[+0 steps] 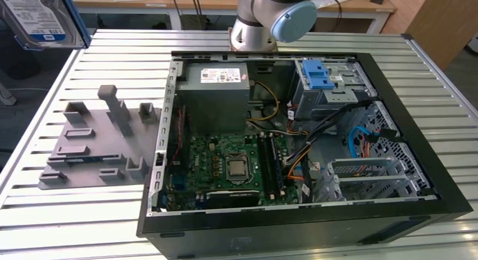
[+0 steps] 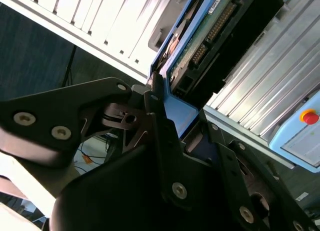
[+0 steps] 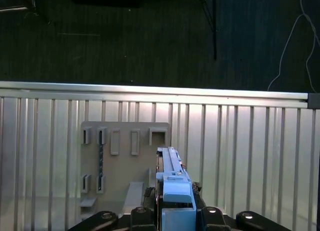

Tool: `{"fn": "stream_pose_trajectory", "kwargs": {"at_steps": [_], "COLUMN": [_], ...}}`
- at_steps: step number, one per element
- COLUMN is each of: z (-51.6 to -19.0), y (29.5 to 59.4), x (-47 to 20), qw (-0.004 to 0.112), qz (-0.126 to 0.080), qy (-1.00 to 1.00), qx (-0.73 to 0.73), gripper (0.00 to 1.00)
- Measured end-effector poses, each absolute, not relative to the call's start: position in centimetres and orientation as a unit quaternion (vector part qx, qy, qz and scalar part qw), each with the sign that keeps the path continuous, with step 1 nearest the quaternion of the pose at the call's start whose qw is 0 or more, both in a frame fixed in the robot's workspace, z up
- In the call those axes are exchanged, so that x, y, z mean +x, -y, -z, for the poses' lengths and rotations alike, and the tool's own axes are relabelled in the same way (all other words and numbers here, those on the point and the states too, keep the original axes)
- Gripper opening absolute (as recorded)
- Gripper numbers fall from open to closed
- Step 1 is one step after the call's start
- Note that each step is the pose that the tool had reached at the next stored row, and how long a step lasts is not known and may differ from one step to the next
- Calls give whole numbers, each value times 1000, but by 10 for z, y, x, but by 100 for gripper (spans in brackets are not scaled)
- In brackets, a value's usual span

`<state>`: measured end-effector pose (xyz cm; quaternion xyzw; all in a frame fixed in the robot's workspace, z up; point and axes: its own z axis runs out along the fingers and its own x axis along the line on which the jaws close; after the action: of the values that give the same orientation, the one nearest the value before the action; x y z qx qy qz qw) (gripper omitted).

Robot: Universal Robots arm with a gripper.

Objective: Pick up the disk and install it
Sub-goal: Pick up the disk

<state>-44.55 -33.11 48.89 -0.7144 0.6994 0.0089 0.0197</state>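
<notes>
The disk (image 1: 41, 17), silver with a blue-and-white label and a blue plastic frame, hangs in the air at the far top of the exterior view's left, beyond the table's corner. In the first wrist view the disk (image 3: 172, 173) stands edge-on between my black fingers, above the grey holder plate (image 3: 125, 151). My gripper (image 3: 176, 211) is shut on the disk's blue frame. In the second wrist view the gripper (image 2: 175, 123) clamps the blue edge, and the disk's (image 2: 210, 31) green circuit board side shows.
An open black computer case (image 1: 418, 215) lies on the slatted metal table (image 1: 112, 53), with a motherboard, a grey power supply box (image 1: 216, 95) and a silver drive cage with a blue latch (image 1: 323, 81). The grey holder plate (image 1: 97, 142) lies on the case's left. The arm's base (image 1: 258, 25) stands behind the case.
</notes>
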Motion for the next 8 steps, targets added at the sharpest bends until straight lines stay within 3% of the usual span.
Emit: {"fn": "stream_pose_trajectory", "kwargs": {"at_steps": [8], "z": [-489], "y": [338], "x": [-446], "qw": [20], "qz": [-9], "qy": [-699], "qx": [-714], "gripper": [36]}}
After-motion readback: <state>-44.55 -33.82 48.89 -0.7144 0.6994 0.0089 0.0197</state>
